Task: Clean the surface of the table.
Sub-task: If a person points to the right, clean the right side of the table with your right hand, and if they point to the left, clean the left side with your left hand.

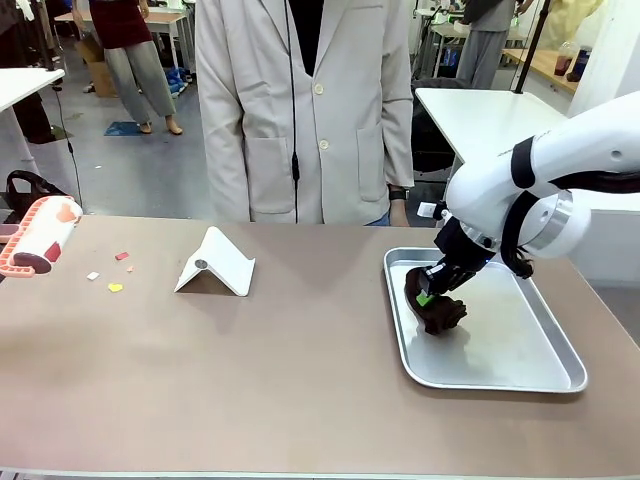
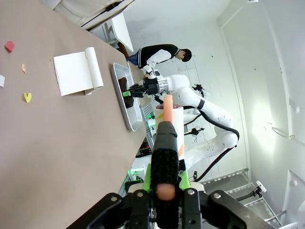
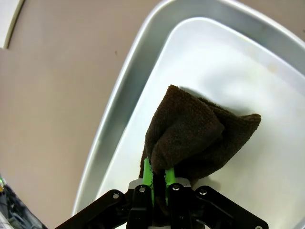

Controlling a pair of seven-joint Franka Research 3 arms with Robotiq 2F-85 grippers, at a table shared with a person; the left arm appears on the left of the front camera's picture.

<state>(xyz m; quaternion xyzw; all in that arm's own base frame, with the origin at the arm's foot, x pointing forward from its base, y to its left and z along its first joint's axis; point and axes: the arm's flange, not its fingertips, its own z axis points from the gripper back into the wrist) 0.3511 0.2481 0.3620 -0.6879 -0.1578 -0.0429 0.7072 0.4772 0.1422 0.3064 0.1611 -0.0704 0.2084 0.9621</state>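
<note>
Plainly found the table (image 1: 300, 380) spanning the front view, brownish-taupe top, with a person (image 1: 300, 100) in a pale coat standing at 12 o'clock beyond its far edge. Saw the right gripper (image 1: 432, 292) clamped shut on a dark brown cloth (image 1: 445, 315), pinched between the green pads (image 3: 147, 171) and bunched inside a silver tray (image 1: 560, 370) at about 3 o'clock on the tabletop. Saw that the cloth touched the tray floor. Saw the left gripper (image 2: 164, 193) closed around the handle of a lint roller (image 1: 40, 240), held above the table's 9 o'clock edge. Noted small coloured scraps (image 1: 115, 287) lying on the top near 10 o'clock, close to the roller, and a white folded stand (image 1: 215, 265) toward 11 o'clock, well apart from the tray.
</note>
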